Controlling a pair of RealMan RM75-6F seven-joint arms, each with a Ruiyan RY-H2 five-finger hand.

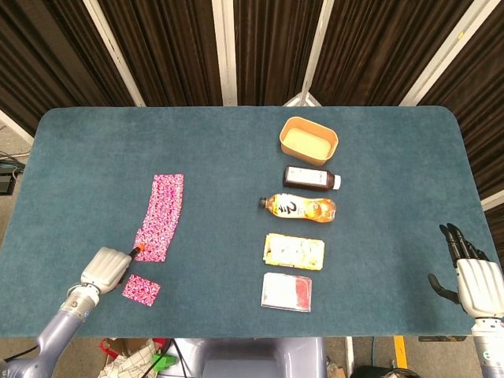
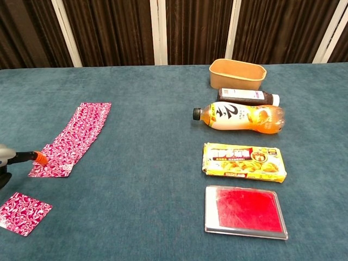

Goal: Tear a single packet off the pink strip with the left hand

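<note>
A teal felt-covered counter [image 1: 236, 197] fills the frame centre. Dark pleated curtains [image 1: 165, 47] with white posts [image 1: 224, 51] span the top.

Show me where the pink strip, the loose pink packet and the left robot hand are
pink strip [image 1: 161, 215], head view, middle of its patterned face.
loose pink packet [image 2: 23, 212], chest view, centre of the flat square.
left robot hand [image 1: 106, 268], head view, white back of the hand.

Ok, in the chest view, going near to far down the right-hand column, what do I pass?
Flat red packet in clear wrap → yellow snack pack → orange drink bottle lying on its side → dark bottle with white label → tan oval bowl.
</note>
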